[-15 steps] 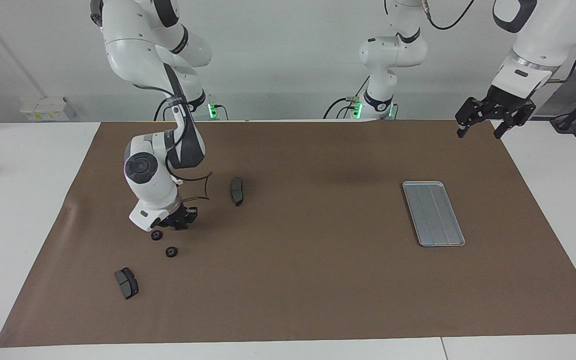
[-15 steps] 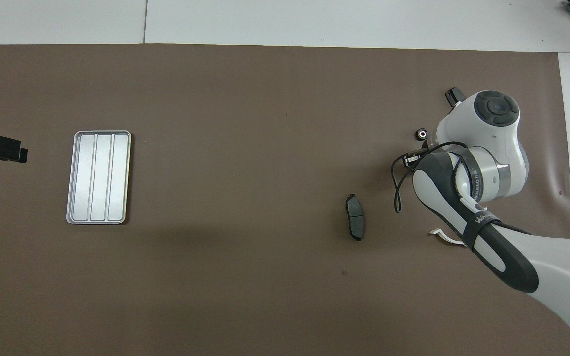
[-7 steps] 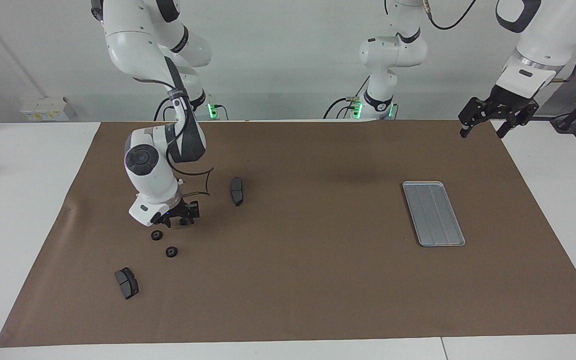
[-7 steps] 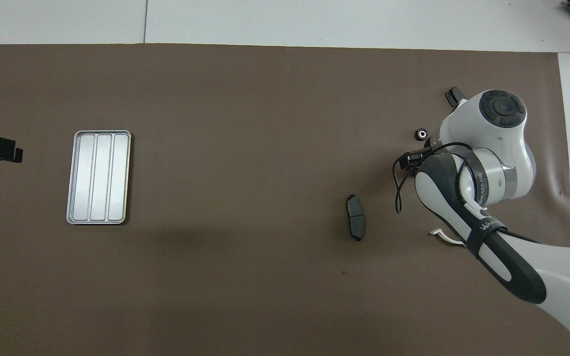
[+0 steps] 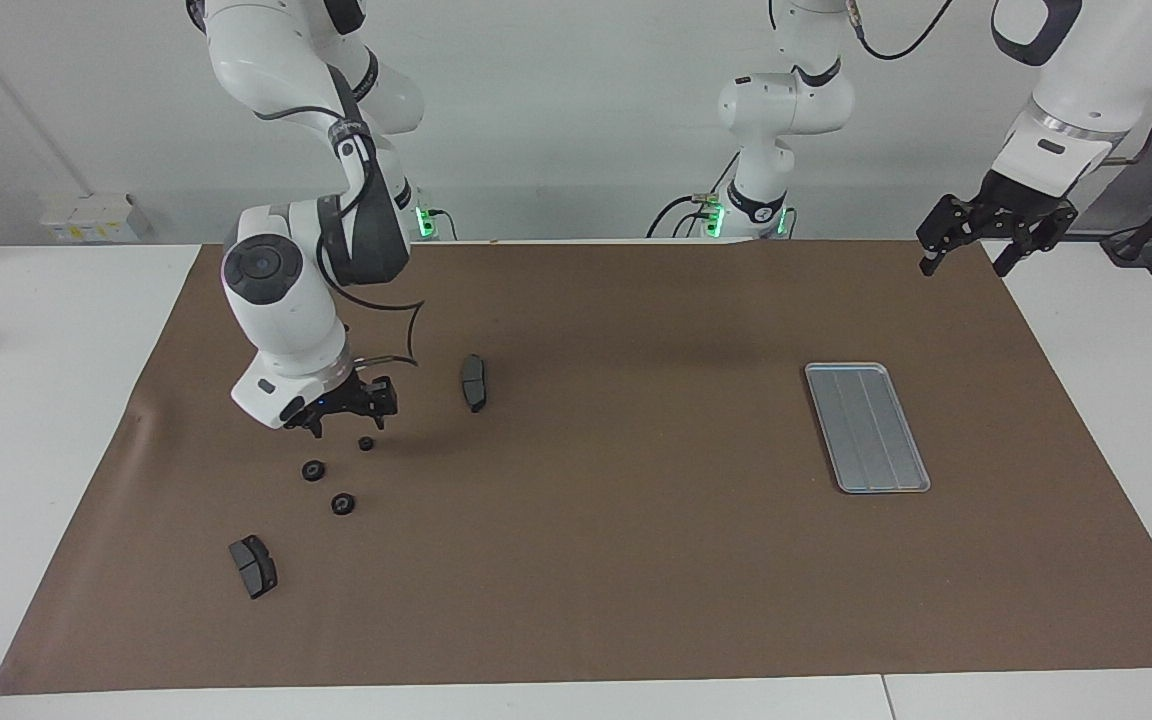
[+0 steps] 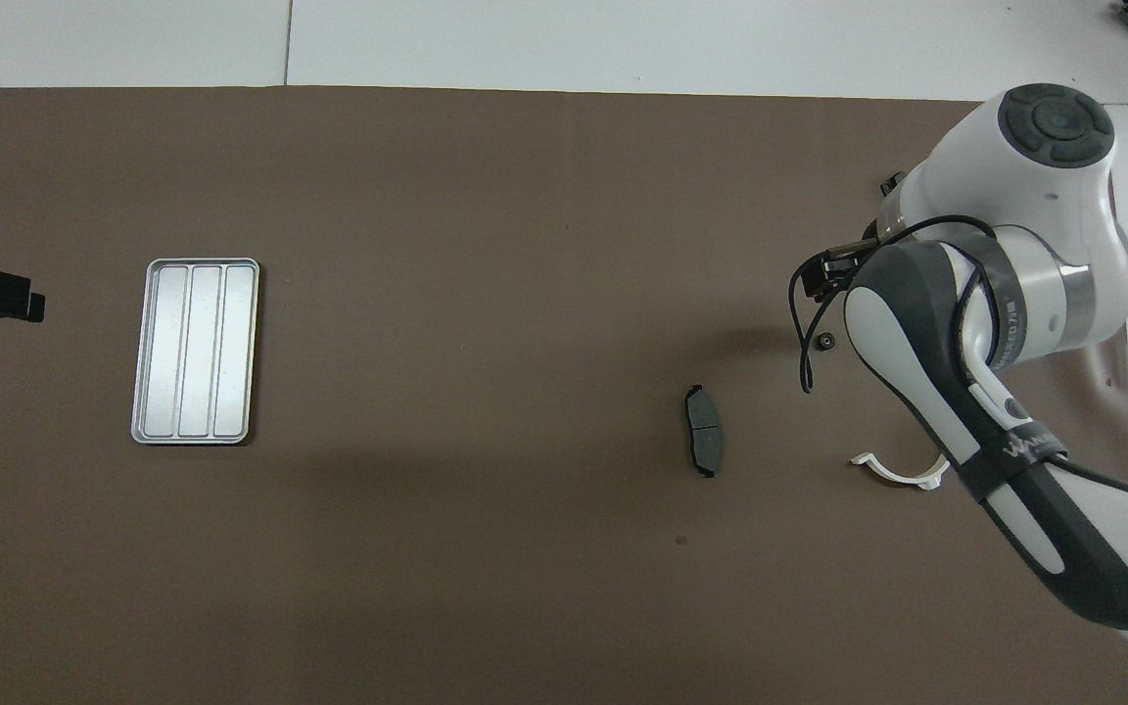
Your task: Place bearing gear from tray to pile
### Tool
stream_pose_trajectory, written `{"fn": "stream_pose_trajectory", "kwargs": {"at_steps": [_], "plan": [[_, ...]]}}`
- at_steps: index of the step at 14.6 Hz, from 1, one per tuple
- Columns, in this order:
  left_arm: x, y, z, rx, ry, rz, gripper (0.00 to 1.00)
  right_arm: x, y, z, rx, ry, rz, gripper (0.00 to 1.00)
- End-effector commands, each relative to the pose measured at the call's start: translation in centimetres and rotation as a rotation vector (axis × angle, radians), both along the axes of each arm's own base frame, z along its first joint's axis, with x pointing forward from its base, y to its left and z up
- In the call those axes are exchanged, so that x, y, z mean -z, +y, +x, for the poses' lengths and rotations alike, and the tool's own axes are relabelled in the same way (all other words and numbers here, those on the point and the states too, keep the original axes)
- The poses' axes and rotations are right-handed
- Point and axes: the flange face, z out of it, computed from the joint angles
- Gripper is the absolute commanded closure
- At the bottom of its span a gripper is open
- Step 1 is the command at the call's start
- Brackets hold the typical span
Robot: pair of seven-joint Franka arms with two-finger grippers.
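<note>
Brown paper (image 5: 596, 560) covered most of the white table (image 5: 36, 420) you were working at, with a pale wall at the robots' end. Your right arm (image 5: 276, 290) reached out over the paper at its own end of the table, and the right gripper (image 5: 348, 408) hung released, fingers apart and holding nothing, just above the pile. Your left gripper (image 5: 976, 240) waited open in the air over the side of the paper at the left arm's end, well apart from everything else. Below and out from it lay the tray (image 5: 867, 426), a ridged silver-grey metal tray with nothing on it. Near the right gripper, toward the middle of the table, a dark grey brake pad (image 5: 474, 382) rested on the paper; a second brake pad (image 5: 253, 566) lay farther from the robots than the pile. Three small black bearing gears made up the pile: one gear (image 5: 366, 443) sat directly under the right gripper's fingertips, apart from them, and the other two (image 5: 313, 470) (image 5: 342, 503) lay just beside it, farther from the robots.
</note>
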Motion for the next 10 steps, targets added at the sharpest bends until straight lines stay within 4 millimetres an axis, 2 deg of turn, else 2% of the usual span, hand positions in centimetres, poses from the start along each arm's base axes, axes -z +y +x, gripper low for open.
{"fn": "stream_pose_trajectory", "kwargs": {"at_steps": [1, 3, 4, 6, 8, 10], "plan": [[-0.2, 0.2, -0.8, 0.004, 0.001, 0.007, 0.0, -6.1, -0.7, 0.2, 0.046, 0.029, 0.045, 0.12], [-0.2, 0.2, -0.8, 0.002, 0.002, 0.007, 0.0, -10.8, -1.5, -1.5, 0.059, 0.003, 0.036, 0.11], [-0.2, 0.2, -0.7, 0.002, 0.0, 0.007, 0.0, -12.4, -2.0, -2.4, 0.068, 0.005, 0.027, 0.11], [-0.2, 0.3, -0.8, 0.001, 0.002, 0.007, 0.0, -14.4, -3.1, -4.1, 0.085, 0.023, 0.014, 0.08], [-0.2, 0.3, -0.7, 0.001, 0.0, 0.007, 0.0, -16.0, -3.8, -5.6, 0.107, 0.031, 0.021, 0.0], [-0.2, 0.2, -0.8, 0.002, 0.002, 0.007, 0.0, -16.1, -4.3, -6.4, 0.128, 0.037, 0.028, 0.0]]}}
